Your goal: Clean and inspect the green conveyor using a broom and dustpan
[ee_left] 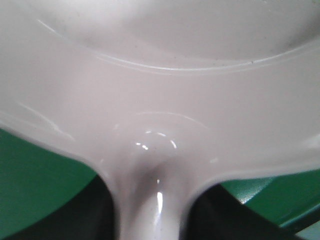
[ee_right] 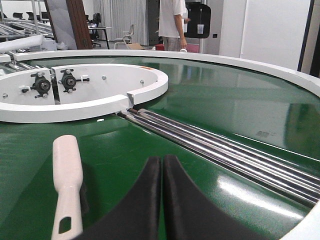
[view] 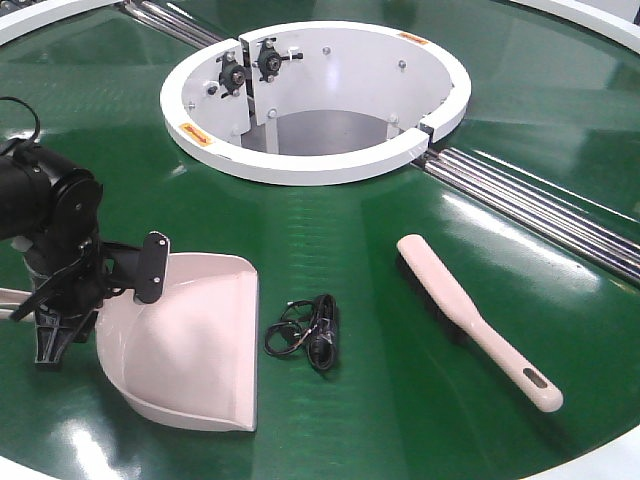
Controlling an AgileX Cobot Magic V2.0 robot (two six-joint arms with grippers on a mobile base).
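Note:
The beige dustpan lies on the green conveyor at the front left, its mouth facing right. My left gripper is shut on the dustpan's handle. In the left wrist view the dustpan fills the frame, and its handle runs between my dark fingers. The broom lies flat at the front right, with its slotted handle end toward the near edge. My right gripper is shut and empty, hovering just right of the broom. It is out of the front view.
A tangle of black cable lies on the belt between dustpan and broom. A white ring rim surrounds the central opening. Steel rollers run off to the right. A person stands beyond the far rim.

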